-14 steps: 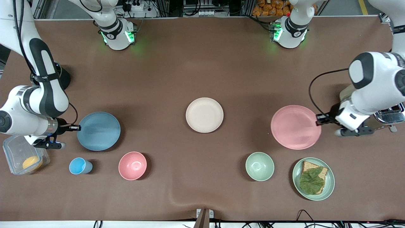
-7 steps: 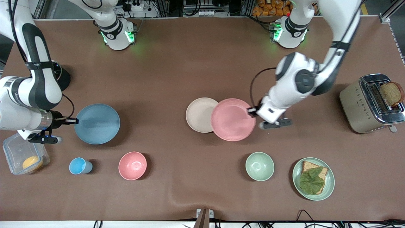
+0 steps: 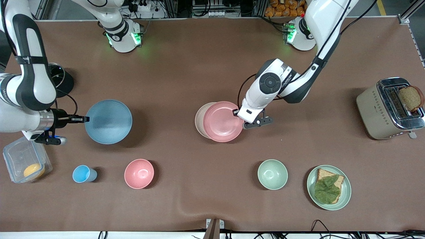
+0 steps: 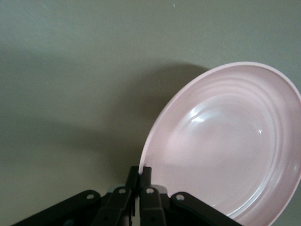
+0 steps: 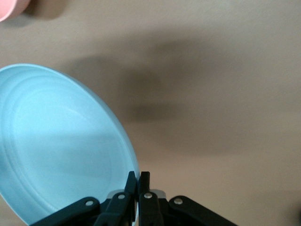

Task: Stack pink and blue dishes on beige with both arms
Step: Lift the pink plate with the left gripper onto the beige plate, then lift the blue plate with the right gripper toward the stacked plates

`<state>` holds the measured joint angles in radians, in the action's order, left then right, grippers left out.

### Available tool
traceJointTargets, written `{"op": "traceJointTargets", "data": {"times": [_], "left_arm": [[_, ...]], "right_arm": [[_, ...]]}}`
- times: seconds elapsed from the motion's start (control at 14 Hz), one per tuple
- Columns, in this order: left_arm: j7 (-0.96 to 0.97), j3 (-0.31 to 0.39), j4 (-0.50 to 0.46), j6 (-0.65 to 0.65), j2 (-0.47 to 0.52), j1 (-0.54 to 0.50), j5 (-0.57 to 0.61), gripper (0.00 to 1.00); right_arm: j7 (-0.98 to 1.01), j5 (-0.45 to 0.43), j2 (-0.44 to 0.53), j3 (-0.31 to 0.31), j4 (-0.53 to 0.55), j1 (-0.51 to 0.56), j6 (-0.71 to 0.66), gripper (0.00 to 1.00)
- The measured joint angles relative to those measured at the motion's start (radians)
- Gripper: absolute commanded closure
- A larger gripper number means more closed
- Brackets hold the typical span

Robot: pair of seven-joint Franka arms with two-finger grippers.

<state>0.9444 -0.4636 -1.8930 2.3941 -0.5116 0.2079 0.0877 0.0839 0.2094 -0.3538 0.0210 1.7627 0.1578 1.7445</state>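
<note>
- The left gripper (image 3: 236, 112) was clamped on the rim of the pink plate (image 3: 223, 121) and held it in the air over the beige plate (image 3: 199, 120), covering most of it.
- The beige plate lay flat in the middle of the table (image 3: 199, 66), with only a crescent at the right arm's end showing.
- The right gripper (image 3: 87, 118) was clamped on the rim of the blue plate (image 3: 109, 121), lifted above the table toward the right arm's end.
- A small blue cup (image 3: 83, 174) and a pink bowl (image 3: 139, 173) stood nearer the front camera than the blue plate.
</note>
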Motion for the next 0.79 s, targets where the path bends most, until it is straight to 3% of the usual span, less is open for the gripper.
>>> {"op": "traceJointTargets", "data": {"times": [0.43, 0.79], "left_arm": [[0.056, 0.000, -0.001, 0.019, -0.029, 0.036, 0.004, 1.00], [0.066, 0.000, -0.002, 0.019, -0.037, 0.043, 0.005, 1.00]], "right_arm": [[-0.081, 0.193, 0.010, 0.003, 0.003, -0.005, -0.077, 1.00], [-0.172, 0.277, 0.012, 0.004, 0.024, -0.076, -0.062, 1.00]]}}
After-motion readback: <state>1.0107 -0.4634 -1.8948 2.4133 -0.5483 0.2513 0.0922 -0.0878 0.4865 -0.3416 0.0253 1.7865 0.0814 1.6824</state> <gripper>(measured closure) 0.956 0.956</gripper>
